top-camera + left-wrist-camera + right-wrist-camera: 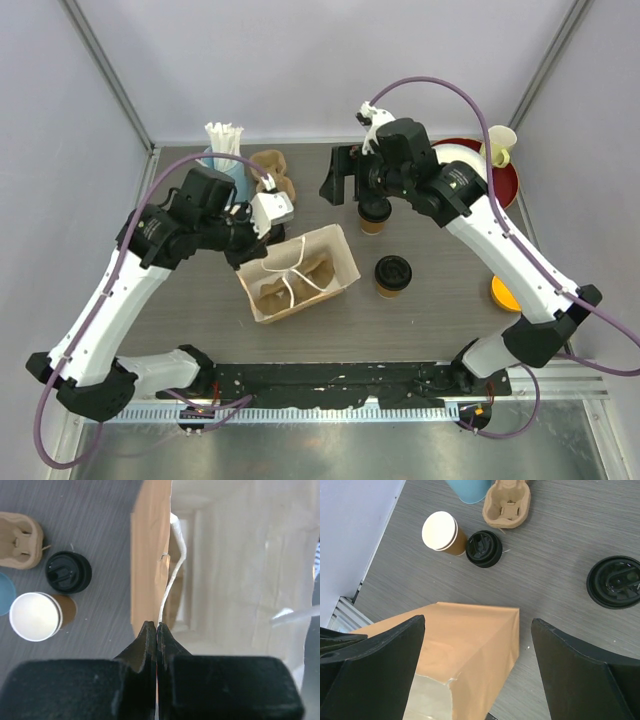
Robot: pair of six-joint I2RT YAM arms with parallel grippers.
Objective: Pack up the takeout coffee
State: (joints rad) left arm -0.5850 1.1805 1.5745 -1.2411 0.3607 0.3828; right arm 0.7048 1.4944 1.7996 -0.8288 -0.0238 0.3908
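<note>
A brown paper bag (342, 252) stands open at mid-table. My left gripper (252, 252) is shut on its upper left rim, where the white handle (175, 560) runs down into the jaws (156, 625). One takeout coffee (392, 275), a brown cup with a black lid, stands just right of the bag. Another (373, 218) is partly hidden under my right arm. My right gripper (338, 178) hangs wide open above the bag's far corner (470, 640) with nothing between its fingers (479, 621). A black lid (615, 582) shows off to its right.
A moulded cup carrier (272, 175) and a blue cup of white straws (225, 160) stand behind the bag. Beside them are a stack of black lids (68, 571) and a white-topped brown cup (36, 616). A red plate (508, 175), yellow mug (500, 145) and orange disc (503, 293) lie right.
</note>
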